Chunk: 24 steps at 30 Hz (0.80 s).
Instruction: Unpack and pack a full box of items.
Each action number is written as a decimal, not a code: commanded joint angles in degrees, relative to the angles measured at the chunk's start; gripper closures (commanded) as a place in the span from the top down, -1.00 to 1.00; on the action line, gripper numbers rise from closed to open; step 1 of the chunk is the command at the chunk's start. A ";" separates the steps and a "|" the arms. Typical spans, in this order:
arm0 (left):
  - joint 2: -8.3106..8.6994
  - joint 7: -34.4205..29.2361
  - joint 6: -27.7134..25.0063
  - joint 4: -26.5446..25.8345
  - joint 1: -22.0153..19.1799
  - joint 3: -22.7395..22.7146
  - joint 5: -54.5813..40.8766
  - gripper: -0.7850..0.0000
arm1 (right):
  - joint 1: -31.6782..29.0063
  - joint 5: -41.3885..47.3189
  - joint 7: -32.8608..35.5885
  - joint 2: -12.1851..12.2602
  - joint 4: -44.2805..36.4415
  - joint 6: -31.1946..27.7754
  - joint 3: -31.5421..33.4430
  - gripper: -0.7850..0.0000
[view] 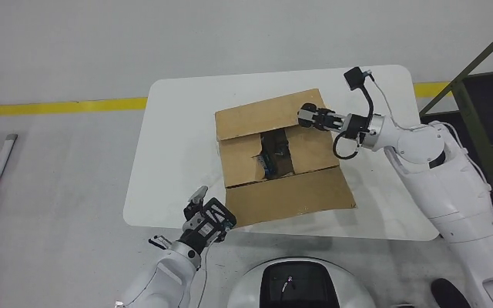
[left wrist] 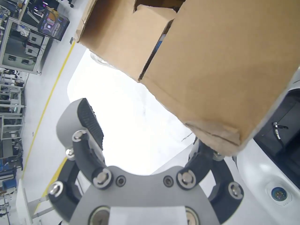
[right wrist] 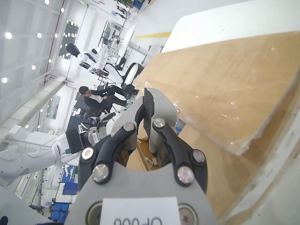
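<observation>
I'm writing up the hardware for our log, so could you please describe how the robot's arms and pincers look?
Both arms have glossy white shells; the right arm carries a looping black cable. The left pincer and right pincer match: grey plate, black links with silver bolts, pale grey fingers, ribbed black pads, white label.

The left gripper (left wrist: 145, 127) gapes wide over the white table (left wrist: 117, 104), with a flap (left wrist: 218, 66) of the cardboard box (left wrist: 121, 31) covering one fingertip

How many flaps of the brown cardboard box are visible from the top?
4: far cardboard flap, near flap, and left flap and right flap beside the opening. None seems hidden.
</observation>
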 commanded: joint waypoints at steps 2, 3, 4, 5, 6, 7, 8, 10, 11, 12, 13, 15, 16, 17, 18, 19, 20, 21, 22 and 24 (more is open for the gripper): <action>-0.33 -0.83 -0.16 0.32 -0.83 -0.46 -0.99 1.00 | -0.80 1.21 -2.62 0.42 -3.37 0.02 3.27 -1.00; -0.46 -0.94 -0.11 0.38 -1.09 -0.62 -1.40 1.00 | -0.96 0.86 -3.54 0.62 -4.00 -0.04 4.56 -1.00; -0.57 -0.95 -0.27 0.47 -1.32 -0.74 -1.83 1.00 | -1.21 -0.28 -4.46 0.82 -4.25 -0.09 5.58 -1.00; -0.69 -0.80 -0.28 0.53 -1.60 -0.92 -2.37 1.00 | -1.39 -1.30 -5.64 0.99 -4.02 -0.13 6.55 -1.00; -0.81 -0.70 -0.34 0.64 -1.89 -1.08 -2.88 1.00 | -1.62 -1.96 -6.44 1.09 -3.23 0.09 7.05 -1.00; -0.92 -0.65 -0.44 0.72 -2.21 -1.24 -3.23 1.00 | -1.53 -3.11 -7.33 1.18 -2.12 0.58 7.47 -1.00; -1.03 -0.64 -0.62 0.79 -2.56 -1.38 -3.39 1.00 | -1.34 -5.35 -8.62 1.30 -1.01 0.67 7.81 -1.00; -1.28 -0.37 -0.54 1.01 -3.28 -1.65 -4.21 1.00 | -1.26 -8.95 -12.22 1.38 1.91 1.10 8.12 -1.00; -1.40 -0.23 -0.55 1.14 -3.65 -1.78 -4.60 1.00 | -1.22 -9.60 -13.71 1.33 3.23 1.53 8.02 -1.00; -1.53 -0.03 -0.49 1.25 -4.06 -1.92 -5.07 1.00 | -1.25 -9.52 -14.89 1.26 4.79 2.02 7.96 -1.00; -1.65 0.06 -0.62 1.39 -4.43 -2.03 -5.48 1.00 | -1.19 -10.65 -15.56 1.25 5.98 2.28 7.69 -1.00; -1.86 0.06 -0.87 1.63 -5.21 -2.30 -5.99 1.00 | -1.29 -12.50 -16.21 1.21 7.86 2.51 6.93 -1.00; -1.97 0.07 -1.10 1.76 -5.58 -2.37 -6.18 1.00 | -1.41 -12.47 -16.11 1.15 8.48 2.52 6.56 -1.00; -2.07 0.09 -1.18 1.98 -6.01 -2.51 -6.39 1.00 | -1.64 -12.74 -15.65 1.12 8.82 2.35 6.08 -1.00; -2.18 0.06 -1.28 2.23 -6.42 -2.58 -6.46 1.00 | -1.85 -12.83 -15.17 1.11 8.96 2.10 5.77 -1.00; -2.27 0.07 -1.47 2.40 -6.93 -2.61 -5.78 1.00 | -2.09 -12.68 -14.78 1.11 8.97 1.89 5.62 -1.00; -2.39 0.58 -1.49 2.44 -7.43 -2.50 -5.54 1.00 | -2.45 -12.09 -14.46 1.10 8.95 1.82 5.57 -1.00; -2.56 0.99 -1.08 2.73 -7.88 -2.47 -6.09 1.00 | -2.74 -11.29 -14.03 1.10 8.89 1.93 5.62 -1.00; -2.74 1.05 -0.49 3.08 -8.52 -2.57 -6.69 1.00 | -2.97 -11.09 -13.62 1.14 8.81 2.03 5.72 -1.00; -3.06 1.09 -0.50 3.91 -10.10 -2.25 -6.85 1.00 | -3.41 -10.53 -12.59 1.22 8.76 2.52 5.84 -1.00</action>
